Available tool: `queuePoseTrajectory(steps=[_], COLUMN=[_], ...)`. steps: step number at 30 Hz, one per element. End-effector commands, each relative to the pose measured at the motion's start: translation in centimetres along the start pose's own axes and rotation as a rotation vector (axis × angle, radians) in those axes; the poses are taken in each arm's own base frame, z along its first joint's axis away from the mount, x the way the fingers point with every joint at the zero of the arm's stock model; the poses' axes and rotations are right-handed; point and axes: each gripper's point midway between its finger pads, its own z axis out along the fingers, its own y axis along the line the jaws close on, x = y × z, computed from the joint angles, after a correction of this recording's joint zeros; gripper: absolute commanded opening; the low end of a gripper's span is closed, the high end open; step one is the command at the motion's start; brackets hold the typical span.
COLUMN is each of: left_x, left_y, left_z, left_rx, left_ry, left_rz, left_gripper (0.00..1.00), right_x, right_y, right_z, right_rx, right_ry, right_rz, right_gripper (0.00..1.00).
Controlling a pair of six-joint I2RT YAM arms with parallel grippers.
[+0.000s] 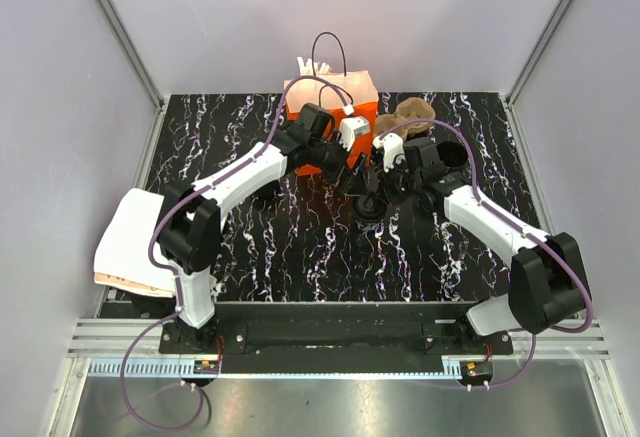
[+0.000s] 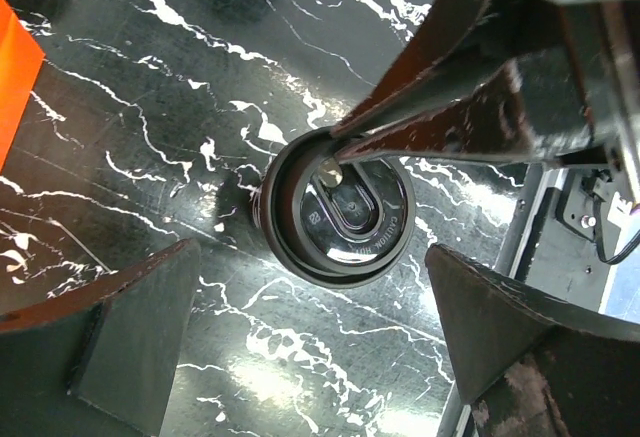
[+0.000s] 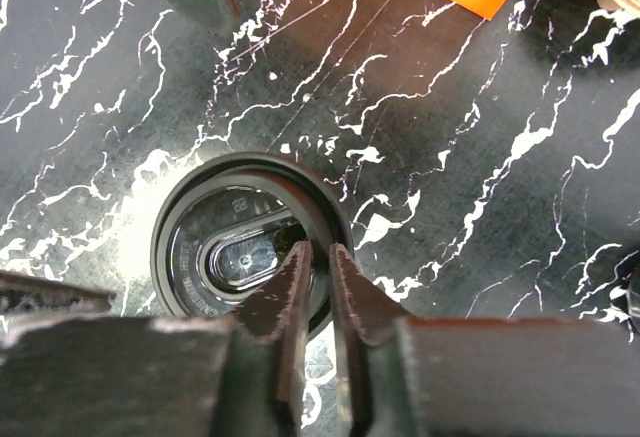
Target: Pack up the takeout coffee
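Near the rim of the takeout coffee (image 3: pixel 195 257), my right pincer (image 3: pixel 317 262) has its two fingers only a narrow slit apart, both tips over the black lid. The cup stands upright with its lid on, resting on the black, white-veined table (image 3: pixel 450 157) near the middle, between my two arms. My left pincer (image 2: pixel 310 257) hangs above the same cup with its fingers spread wide, one on each side and neither touching it. Beyond the cup, toward the far edge of the table, the orange paper bag (image 1: pixel 365 87) stands upright with its dark handle loop raised. The coffee is outside the bag, on the table in front of it. A brown crumpled lump (image 1: pixel 412 112) lies just right of the bag.
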Motion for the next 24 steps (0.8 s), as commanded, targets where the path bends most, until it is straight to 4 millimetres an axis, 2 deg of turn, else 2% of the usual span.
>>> queuePoseTrajectory(steps=[1,2,7,10,12,15,20,24], left_x=[-2.7,-2.8,-2.3,-2.0,-1.9,-1.5,-0.9,-0.5], left_y=[-0.5,-0.6,-0.6,-0.7,-0.7,-0.6,-0.9,-0.9], left_z=[-0.1,-0.1,0.3,0.4,0.5,0.8,1.5,2.1], left_rx=[-0.001,0.0,0.0,-0.004,-0.005,-0.002,0.003,-0.006], left_ry=[-0.071,-0.074,-0.065,-0.063,-0.063,-0.054,-0.04,-0.029], left_rz=[0.049,0.054,0.052,0.058,0.058,0.065,0.077,0.081], left_gripper=[0.99,0.99,0.99,0.99,0.99,0.99,0.99,0.99], right_x=[-2.4,-2.6,-4.0,-4.9,-4.9,-3.6,-1.0,0.3], right_y=[0.3,0.3,0.7,1.0,1.4,2.4,3.3,3.4], right_z=[-0.6,-0.7,-2.1,-3.3,-4.2,-4.9,-5.1,-5.1], right_rx=[-0.019,-0.017,-0.022,-0.025,-0.036,-0.084,-0.135,-0.155], right_ry=[-0.051,-0.056,-0.101,-0.119,-0.123,-0.109,-0.067,-0.043], right_rz=[-0.018,-0.021,-0.03,-0.04,-0.052,-0.06,-0.051,-0.074], right_gripper=[0.27,0.34,0.51,0.68,0.78,0.89,0.94,0.93])
